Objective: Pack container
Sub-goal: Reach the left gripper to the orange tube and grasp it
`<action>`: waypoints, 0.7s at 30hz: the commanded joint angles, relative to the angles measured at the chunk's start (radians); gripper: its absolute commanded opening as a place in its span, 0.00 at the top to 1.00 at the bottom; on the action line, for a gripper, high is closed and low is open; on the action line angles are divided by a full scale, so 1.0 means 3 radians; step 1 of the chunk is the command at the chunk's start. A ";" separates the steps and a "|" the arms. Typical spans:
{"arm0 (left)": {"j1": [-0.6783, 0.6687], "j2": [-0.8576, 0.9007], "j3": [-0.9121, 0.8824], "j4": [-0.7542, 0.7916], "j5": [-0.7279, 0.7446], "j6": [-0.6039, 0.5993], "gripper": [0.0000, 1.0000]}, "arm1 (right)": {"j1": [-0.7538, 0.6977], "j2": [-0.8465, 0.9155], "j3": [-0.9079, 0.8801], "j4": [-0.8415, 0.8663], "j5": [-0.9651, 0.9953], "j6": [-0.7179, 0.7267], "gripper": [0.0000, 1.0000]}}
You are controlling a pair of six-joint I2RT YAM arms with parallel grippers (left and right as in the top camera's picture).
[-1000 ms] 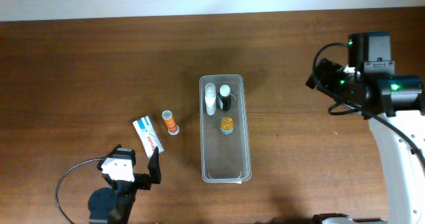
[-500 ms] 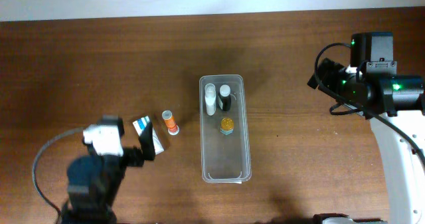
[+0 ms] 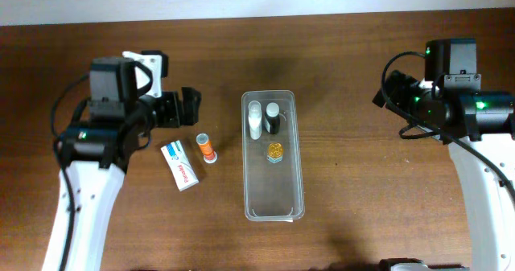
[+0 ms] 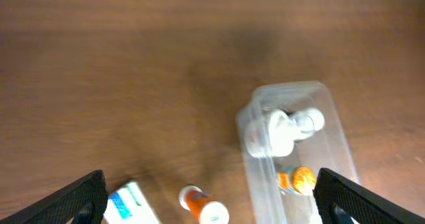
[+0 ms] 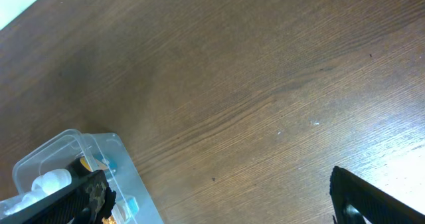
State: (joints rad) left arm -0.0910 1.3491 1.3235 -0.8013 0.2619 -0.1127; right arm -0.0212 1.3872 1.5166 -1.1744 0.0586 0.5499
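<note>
Dark brown wooden worktop point(image 3: 362, 78), pale wall strip along the far edge. The long clear plastic tub with rounded corners point(image 3: 274, 192) lies at the centre, its long axis running near to far.

Its far half holds a white bottle point(image 3: 255, 118), a black bottle with a white cap point(image 3: 273, 118) and a small gold-topped jar point(image 3: 275, 151). The near half is bare.

Two items are not yet packed, both left of the tub: a small orange vial with a white cap point(image 3: 206, 148) on its side, and just beside it a flat white-and-blue box point(image 3: 179, 166).

The left jaws are held above the worktop just far of these two, set wide apart and empty. The right jaws, well to the right of the tub, are also apart and empty.

Risks noted:
- The vial is round and on its side, so a one-sided touch will likely roll it.
- The vial and the flat box lie close together, so a wide approach may catch or shove both.
- The tub looks light, so a clipped rim could slide it.
- A release at the crowded far end may disturb the bottles.
</note>
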 commanded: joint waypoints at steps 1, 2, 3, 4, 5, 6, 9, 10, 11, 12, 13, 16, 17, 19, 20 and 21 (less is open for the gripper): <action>0.0011 0.0219 0.0055 -0.0008 0.0337 0.0042 0.01 | -0.0022 -0.0020 0.0038 0.0009 -0.0006 0.0019 0.02; 0.0005 0.0285 0.0055 -0.0036 0.0337 0.0042 0.01 | -0.0022 -0.0020 0.0038 0.0009 -0.0006 0.0019 0.02; -0.0003 0.0333 0.0055 -0.0079 0.0334 0.0042 0.01 | -0.0022 -0.0020 0.0038 0.0009 -0.0006 0.0019 0.02; -0.0018 0.0384 0.0055 -0.0148 0.0304 0.0041 0.01 | -0.0022 -0.0020 0.0038 0.0009 -0.0006 0.0019 0.02; -0.0033 0.0423 0.0055 -0.0212 0.0272 0.0039 0.01 | -0.0022 -0.0020 0.0038 0.0009 -0.0006 0.0019 0.01; -0.0051 0.0455 0.0055 -0.0284 0.0248 0.0037 0.01 | -0.0022 -0.0020 0.0038 0.0009 -0.0006 0.0019 0.02; -0.0140 0.0540 0.0055 -0.0509 0.0103 -0.0053 0.05 | -0.0022 -0.0020 0.0038 0.0009 -0.0006 0.0019 0.01; -0.0172 0.0562 0.0055 -0.0554 0.0062 -0.0061 0.07 | -0.0022 -0.0020 0.0038 0.0009 -0.0006 0.0019 0.02; -0.0209 0.0580 0.0055 -0.0589 0.0033 -0.0064 0.16 | -0.0022 -0.0020 0.0038 0.0009 -0.0006 0.0019 0.02; -0.0248 0.0595 0.0055 -0.0610 0.0010 -0.0072 0.22 | -0.0022 -0.0020 0.0038 0.0009 -0.0006 0.0019 0.02; -0.0295 0.0612 0.0055 -0.0627 0.0010 -0.0071 0.28 | -0.0022 -0.0020 0.0038 0.0009 -0.0006 0.0019 0.02; -0.0425 0.0628 0.0055 -0.0654 -0.0037 -0.0090 0.43 | -0.0022 -0.0020 0.0038 0.0009 -0.0006 0.0019 0.02; -0.0472 0.0633 0.0055 -0.0687 -0.0135 -0.0164 0.43 | -0.0022 -0.0020 0.0038 0.0009 -0.0006 0.0019 0.02; -0.0549 0.0633 0.0055 -0.0762 -0.0369 -0.0256 0.43 | -0.0022 -0.0020 0.0038 0.0009 -0.0006 0.0019 0.02; -0.0591 0.0633 0.0055 -0.0806 -0.0544 -0.0300 0.42 | -0.0022 -0.0020 0.0038 0.0009 -0.0006 0.0019 0.02; -0.0623 0.0633 0.0055 -0.0839 -0.0710 -0.0348 0.42 | -0.0022 -0.0020 0.0038 0.0009 -0.0006 0.0019 0.02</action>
State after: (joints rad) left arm -0.2554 1.5299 1.3243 -1.0370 0.1947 -0.1658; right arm -0.0212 1.3872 1.5166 -1.1744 0.0586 0.5503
